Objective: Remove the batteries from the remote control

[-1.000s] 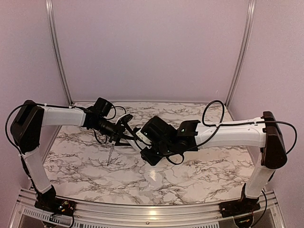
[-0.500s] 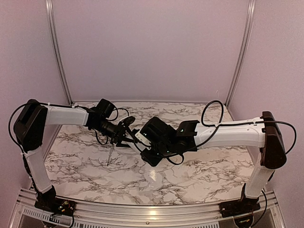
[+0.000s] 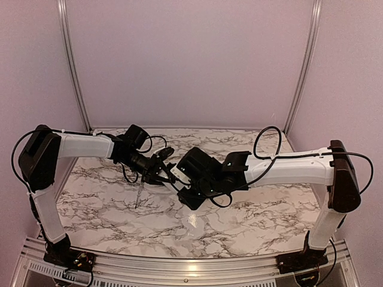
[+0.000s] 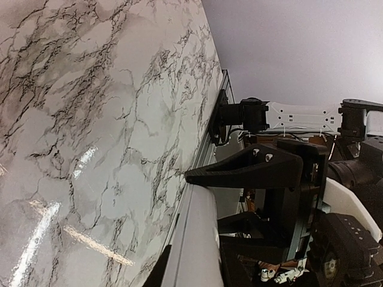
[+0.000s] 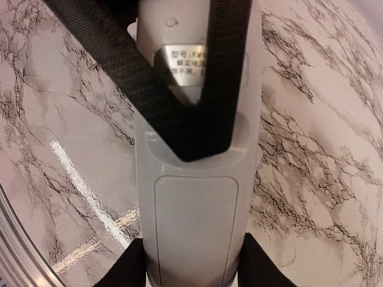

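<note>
The right hand (image 5: 194,267) clamps the remote control (image 5: 194,209) in mid-air, its cover panel (image 5: 194,227) seemingly in place (batteries unseen, likely still inside). The left hand (image 3: 159,170) straddles the far end; whether it pinches, I cannot tell. A skewed squeeze could twist the remote loose and drop it. The wrists crowd together, while the surface (image 3: 251,227) lies open around them, edges well off.

Remote control (image 5: 197,203) back label (image 5: 187,63), partly hidden Chinese print, "型号"
</note>
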Controlling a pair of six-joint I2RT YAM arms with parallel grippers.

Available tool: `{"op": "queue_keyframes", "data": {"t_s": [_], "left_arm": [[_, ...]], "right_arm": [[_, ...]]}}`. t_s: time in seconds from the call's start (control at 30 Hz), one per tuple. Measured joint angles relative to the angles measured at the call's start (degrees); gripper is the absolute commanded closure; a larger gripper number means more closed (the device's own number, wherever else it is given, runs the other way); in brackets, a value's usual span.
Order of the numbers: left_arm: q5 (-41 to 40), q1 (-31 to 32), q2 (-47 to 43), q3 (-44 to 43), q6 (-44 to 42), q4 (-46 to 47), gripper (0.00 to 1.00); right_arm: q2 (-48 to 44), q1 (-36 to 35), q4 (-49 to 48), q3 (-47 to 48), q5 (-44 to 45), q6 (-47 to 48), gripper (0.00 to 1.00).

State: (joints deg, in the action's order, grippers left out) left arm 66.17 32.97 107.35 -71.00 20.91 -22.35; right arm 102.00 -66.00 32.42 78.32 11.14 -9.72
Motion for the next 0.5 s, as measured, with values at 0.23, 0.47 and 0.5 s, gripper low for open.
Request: {"op": "queue_keyframes", "data": {"t_s": [0.23, 0.47, 0.5], "left_arm": [[-4.5, 0.5, -0.6, 0.3, 2.4, 0.1, 1.0], [-8.1, 0.5, -5.0, 4.2, 10.6, 7.9, 1.0], [-8.4, 0.5, -5.6, 4.5, 11.8, 9.3, 1.0]], "right_arm": [[0.0, 0.0, -0.4, 0.0, 0.6, -3.9, 0.12], [-2.7, 0.7, -1.8, -0.8, 0.1, -7.4, 0.02], [-3.8, 1.2, -2.3, -1.2, -1.0, -8.4, 0.02]]}}
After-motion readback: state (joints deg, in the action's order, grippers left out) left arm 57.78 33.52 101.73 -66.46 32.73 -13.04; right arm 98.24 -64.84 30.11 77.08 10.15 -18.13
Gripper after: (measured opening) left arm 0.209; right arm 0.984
